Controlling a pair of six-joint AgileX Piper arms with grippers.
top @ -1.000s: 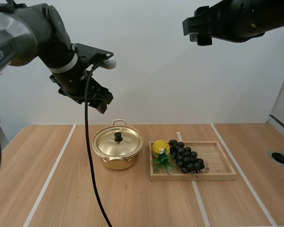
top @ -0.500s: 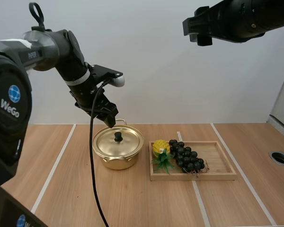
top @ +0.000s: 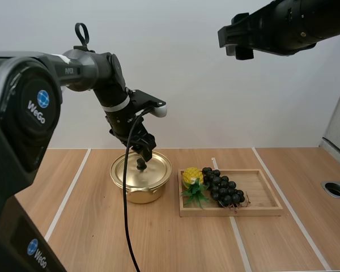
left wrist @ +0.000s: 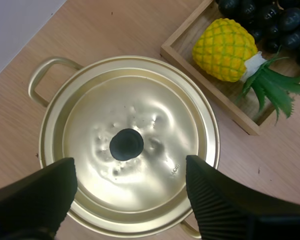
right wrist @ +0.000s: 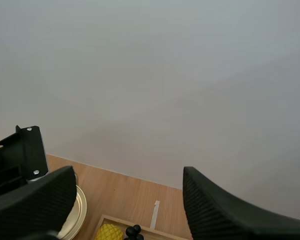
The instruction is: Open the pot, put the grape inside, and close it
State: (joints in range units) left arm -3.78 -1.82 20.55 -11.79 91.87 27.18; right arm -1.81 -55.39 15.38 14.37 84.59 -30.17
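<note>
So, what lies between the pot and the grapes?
A yellow pineapple, lying at the end of the wooden tray nearest the pot, just beside the grapes; the high view shows it.

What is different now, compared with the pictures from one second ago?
The left hand came down and rightward from high above the table. It now hangs open over the knob of the lid, holding nothing. The right hand, pot, tray, grapes and pineapple stayed in place.
</note>
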